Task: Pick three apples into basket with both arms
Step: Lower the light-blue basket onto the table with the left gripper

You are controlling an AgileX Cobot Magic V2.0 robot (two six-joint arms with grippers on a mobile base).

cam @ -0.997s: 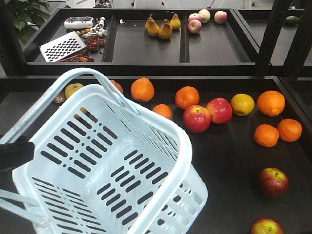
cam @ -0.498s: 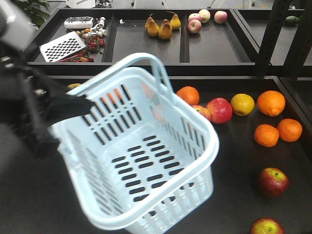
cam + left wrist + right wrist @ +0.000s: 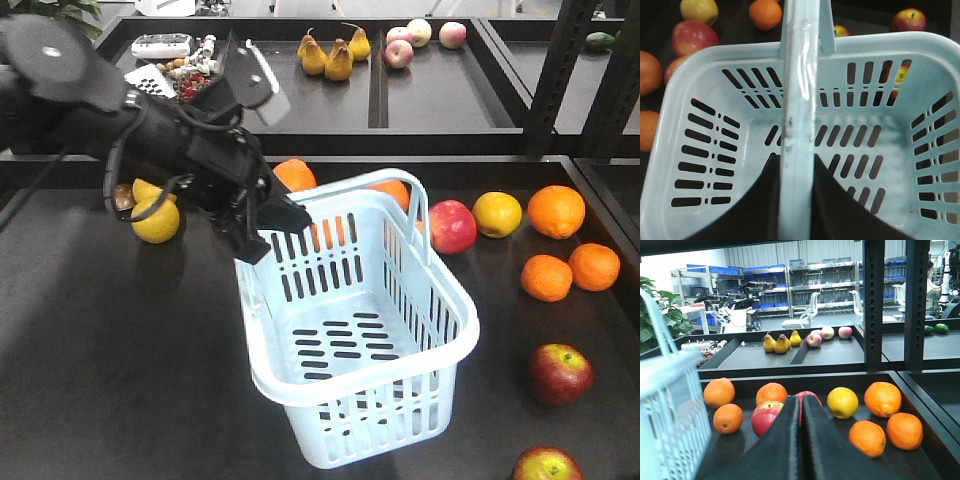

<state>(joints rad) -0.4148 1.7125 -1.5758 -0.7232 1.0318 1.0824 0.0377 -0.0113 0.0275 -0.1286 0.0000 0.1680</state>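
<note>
Left pincer (image 3: 794, 159) of the black jointed arm clamped from both sides on one hoop handle (image 3: 797, 100) of the pale blue-white slotted plastic shopping basket (image 3: 880, 42), which sits tilted directly beneath it. Right pincer (image 3: 801, 402) with its fingers pressed together and holding nothing; one dark red round apple (image 3: 767, 417) lies just left of its tips, a second red apple (image 3: 809, 396) is partly hidden straight beyond them, and a round yellow fruit (image 3: 842, 402) lies beyond to the right. In the front view, two more dark red apples (image 3: 560, 373) (image 3: 546, 465) rest on the dark shelf surface (image 3: 100, 380), across the basket from the left pincer and well apart from it.
</note>
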